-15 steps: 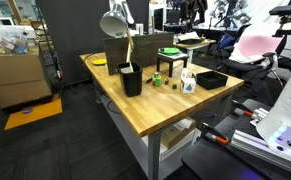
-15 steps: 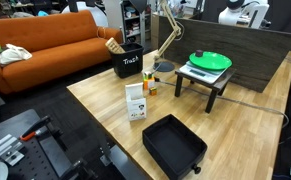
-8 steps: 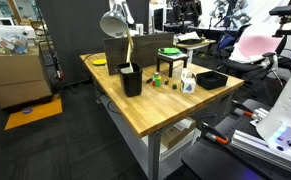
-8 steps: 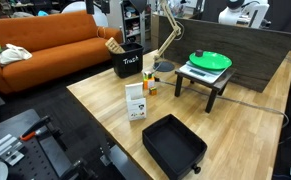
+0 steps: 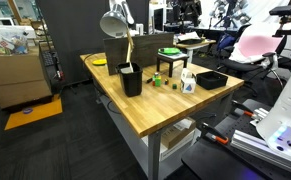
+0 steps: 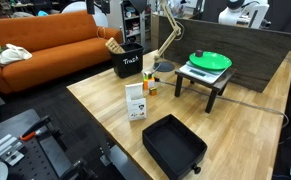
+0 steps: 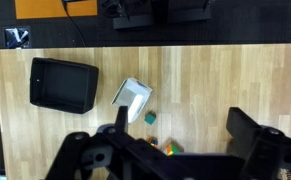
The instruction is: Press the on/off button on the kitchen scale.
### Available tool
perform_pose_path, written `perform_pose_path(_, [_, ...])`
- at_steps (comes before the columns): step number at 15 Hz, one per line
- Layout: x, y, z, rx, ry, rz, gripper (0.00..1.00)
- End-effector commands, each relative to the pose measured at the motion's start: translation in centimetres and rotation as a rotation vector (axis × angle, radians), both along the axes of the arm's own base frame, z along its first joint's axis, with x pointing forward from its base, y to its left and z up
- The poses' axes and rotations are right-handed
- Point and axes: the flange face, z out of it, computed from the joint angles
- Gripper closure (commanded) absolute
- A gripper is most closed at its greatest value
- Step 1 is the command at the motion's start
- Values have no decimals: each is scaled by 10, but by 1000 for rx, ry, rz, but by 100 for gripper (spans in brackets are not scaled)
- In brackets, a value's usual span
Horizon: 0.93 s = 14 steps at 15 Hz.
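The kitchen scale (image 6: 203, 71) is a flat grey unit on a small black stand (image 6: 213, 90), with a green plate (image 6: 210, 60) on top. It also shows in an exterior view (image 5: 170, 53) at the table's far side. I cannot make out its button. In the wrist view my gripper (image 7: 185, 130) is open and empty, high above the wooden table (image 7: 225, 80). Its two dark fingers frame small coloured cubes and part of the white carton on the wood. The scale is out of sight in the wrist view.
A black tray (image 6: 173, 147) (image 7: 63, 83), a white carton (image 6: 136, 101) (image 7: 133, 97), small coloured cubes (image 7: 150, 118), a black bin (image 6: 128, 62) and a desk lamp (image 5: 115, 22) stand on the table. An orange sofa (image 6: 45, 40) lies beyond.
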Motion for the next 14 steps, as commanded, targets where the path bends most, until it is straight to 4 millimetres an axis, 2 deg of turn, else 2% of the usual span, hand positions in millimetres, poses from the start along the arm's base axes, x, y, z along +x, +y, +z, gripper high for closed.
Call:
perform_pose_path(1, [10, -9, 0, -4, -13, -66, 0])
perform_pose_path(7, [36, -41, -6, -10, -23, -245, 0])
perform_pose_path(14, [78, -64, -13, -32, -15, -441, 0])
